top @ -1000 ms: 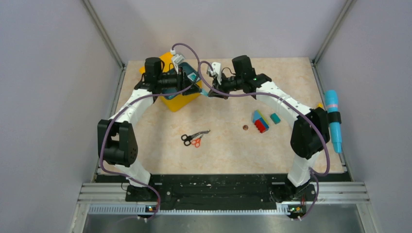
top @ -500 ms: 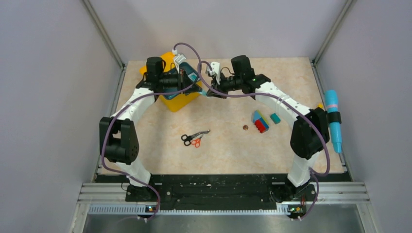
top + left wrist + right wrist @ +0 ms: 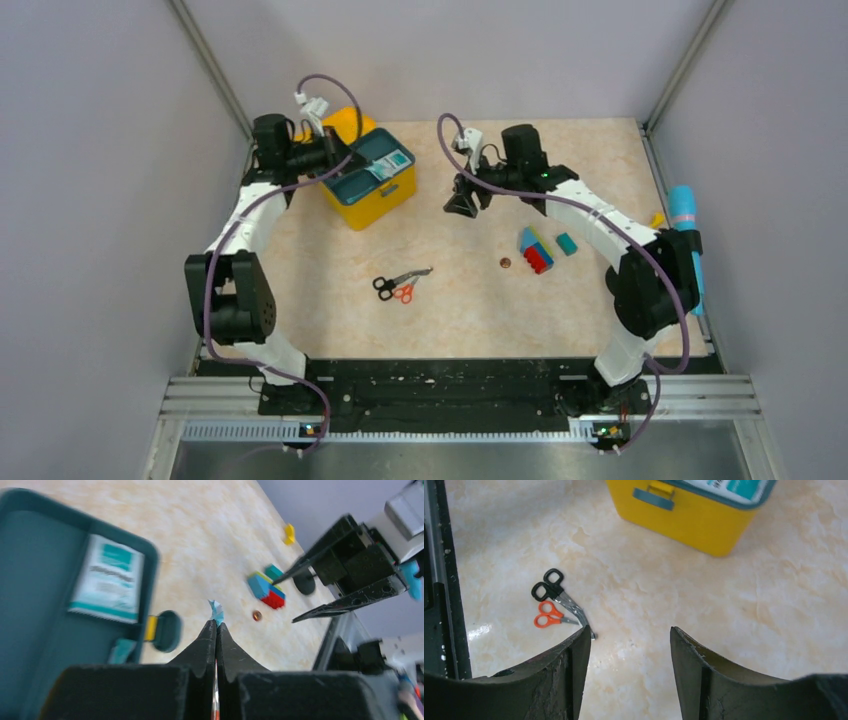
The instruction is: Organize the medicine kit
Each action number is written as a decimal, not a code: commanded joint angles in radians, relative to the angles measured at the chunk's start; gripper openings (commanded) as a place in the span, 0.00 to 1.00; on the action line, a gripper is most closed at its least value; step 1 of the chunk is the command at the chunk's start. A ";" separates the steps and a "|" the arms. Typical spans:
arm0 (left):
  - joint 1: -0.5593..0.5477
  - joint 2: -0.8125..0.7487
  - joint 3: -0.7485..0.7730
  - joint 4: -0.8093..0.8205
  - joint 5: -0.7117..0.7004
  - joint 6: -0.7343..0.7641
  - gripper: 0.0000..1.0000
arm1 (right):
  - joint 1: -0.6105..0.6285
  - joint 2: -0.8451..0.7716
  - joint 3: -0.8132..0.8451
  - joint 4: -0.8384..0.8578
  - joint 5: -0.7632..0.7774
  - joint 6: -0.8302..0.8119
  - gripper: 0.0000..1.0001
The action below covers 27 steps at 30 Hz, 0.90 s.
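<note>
L pincer (image 3: 216, 625) pressed together on tiny blue scrap (image 3: 216, 612); R pincer (image 3: 629, 636) spread, empty.
Kit (image 3: 380, 200) just below L tips, ahead of R; thin grip, so scrap cd slip into kit.

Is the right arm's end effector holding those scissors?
No, the right end effector is open and empty, and the scissors lie on the table.

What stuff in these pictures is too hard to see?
Packet print: blurred in the left wrist view, too small from the top.
What the left fingers pinch: only a pale blue scrap pokes out; they hide the rest.
Medicine kit: cut off by the top edge in the right wrist view; the left arm covers part from the top.
Coin: too small to read.
</note>
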 commanded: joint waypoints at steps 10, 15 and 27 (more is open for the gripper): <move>0.130 -0.026 -0.028 -0.035 -0.397 -0.217 0.00 | -0.108 -0.077 -0.121 0.043 0.022 0.131 0.60; 0.130 0.008 -0.025 -0.107 -0.461 -0.287 0.00 | -0.110 -0.057 -0.112 0.006 0.087 0.083 0.60; 0.076 0.044 0.027 -0.179 -0.557 -0.327 0.45 | -0.118 -0.022 -0.119 -0.070 0.160 -0.010 0.61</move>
